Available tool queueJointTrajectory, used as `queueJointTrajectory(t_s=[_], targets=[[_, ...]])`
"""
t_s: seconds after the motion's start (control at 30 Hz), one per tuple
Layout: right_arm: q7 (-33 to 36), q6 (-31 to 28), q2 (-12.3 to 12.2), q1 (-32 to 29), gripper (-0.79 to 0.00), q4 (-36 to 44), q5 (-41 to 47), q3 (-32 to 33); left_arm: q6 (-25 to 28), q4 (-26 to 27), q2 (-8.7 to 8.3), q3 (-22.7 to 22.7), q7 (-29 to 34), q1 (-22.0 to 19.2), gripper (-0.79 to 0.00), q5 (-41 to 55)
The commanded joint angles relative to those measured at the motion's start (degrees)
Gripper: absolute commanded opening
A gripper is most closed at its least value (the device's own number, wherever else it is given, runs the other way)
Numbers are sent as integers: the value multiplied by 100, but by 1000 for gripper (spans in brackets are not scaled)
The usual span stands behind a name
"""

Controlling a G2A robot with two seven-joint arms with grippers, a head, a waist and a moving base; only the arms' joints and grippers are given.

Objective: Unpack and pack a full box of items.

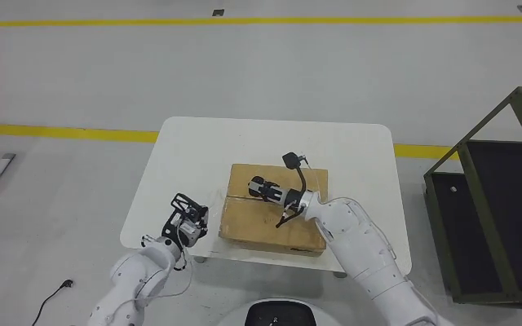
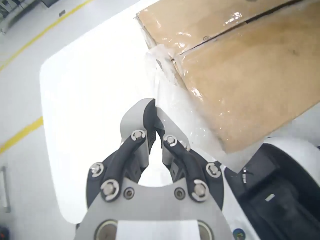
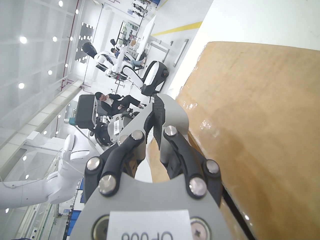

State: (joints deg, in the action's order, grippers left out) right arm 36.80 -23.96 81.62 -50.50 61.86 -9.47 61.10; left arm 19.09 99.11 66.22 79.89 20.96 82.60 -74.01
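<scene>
Resting place of the box: we find the closed brown cardboard box on the white rounded-corner table. It sits close to the table's near edge, about midway between its left and right edges.
Box top: we see both flaps lying flat and shut, meeting in a dark seam that runs across the top.
Left gripper: we see it low over the table toward the near-left corner, just beside the box's left side. Its two dark-padded fingers are pressed together, clamped on the clear tape strip.
Clear tape strip: we see this glossy, see-through band running from the seam's end on the box's left side down to the left gripper's fingertips. It stands off the cardboard along that stretch.
Right gripper: we see it over the box top, near the seam and toward the box's left side. Its fingers are closed tip to tip. We cannot tell whether it touches the cardboard.
</scene>
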Motion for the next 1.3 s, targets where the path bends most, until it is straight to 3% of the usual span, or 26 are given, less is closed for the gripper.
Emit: queueJointTrajectory(t_s=[0.0,0.33,0.77,0.8,0.87,0.9,1.27], targets=[[-5,-3,4,17,-785,-47,9,-25,-8,-33,8,81,292,-50,-785,612],[-34,1,15,94,-785,-243,13,-116,-611,-394,58,462,1794,-389,-785,3766],[-11,0,-2,106,-785,-290,21,-144,-1865,-1083,117,762,2538,-585,-785,6894],[-7,2,-5,106,-785,-289,22,-142,-1902,-1124,117,763,2557,-600,-622,6978],[-4,-1,-10,101,-785,-287,25,-140,-1909,-1165,109,748,2580,-629,-419,6999],[-3,-5,-13,96,-785,-284,25,-140,-1895,-1173,103,736,2598,-635,0,6955],[9,-12,-39,54,-785,-220,38,-134,-1895,-1173,103,736,2598,-635,0,6955]])
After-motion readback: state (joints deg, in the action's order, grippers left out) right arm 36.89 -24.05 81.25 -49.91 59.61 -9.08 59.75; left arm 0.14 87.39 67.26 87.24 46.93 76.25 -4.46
